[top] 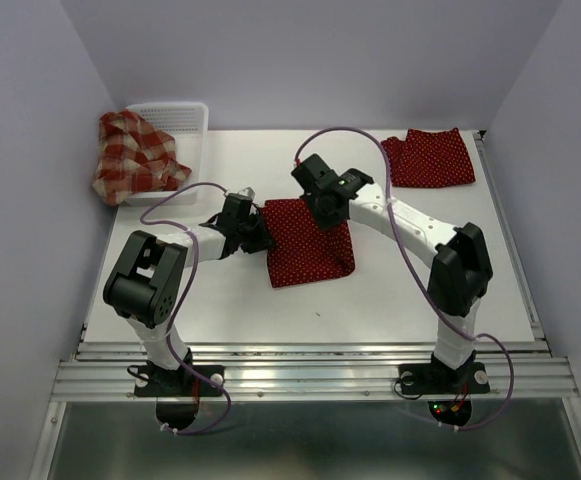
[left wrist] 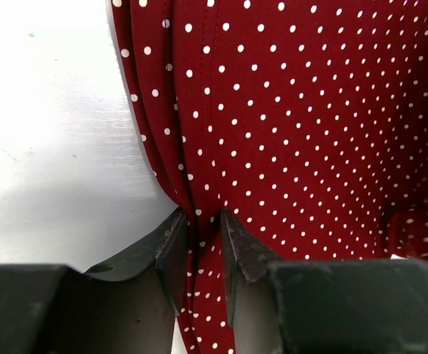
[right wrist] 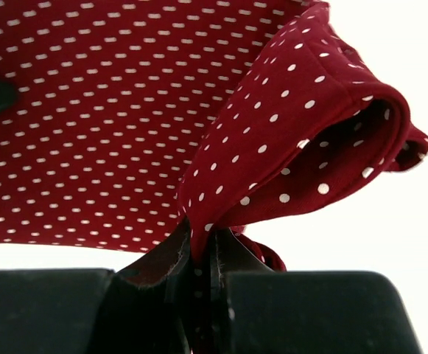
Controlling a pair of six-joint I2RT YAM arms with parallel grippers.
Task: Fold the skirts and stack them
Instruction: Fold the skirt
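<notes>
The white table (top: 370, 300) carries all three skirts. The plaid skirt (top: 135, 155), the largest, lies crumpled at the far left corner, draped over the left side of the white mesh basket (top: 185, 115) and spilling onto the tabletop beside it.

The central dotted skirt (top: 310, 245) lies near the middle of the table, between the two arms, as a rough rectangle with its left edge under the left gripper and its right far part under the right one. The far dotted skirt (top: 430, 158) lies flat at the far right, well apart from both grippers.

The left gripper (top: 258, 230) sits about midway along the left edge of the central dotted skirt. In its wrist view the fingers (left wrist: 173, 254) stand close together, with a bunched fold of the skirt's (left wrist: 309, 147) edge pinched between them, and the cloth spreads away ahead and to the right over the table.

The right gripper (top: 320, 207) is over the skirt's far edge, well to the right of the left one. Its wrist view shows the jaws almost together at the gripper (right wrist: 199, 247), clamped on a corner of the skirt (right wrist: 88, 110). That corner rises and curls over in a rounded loop above the fingers.
</notes>
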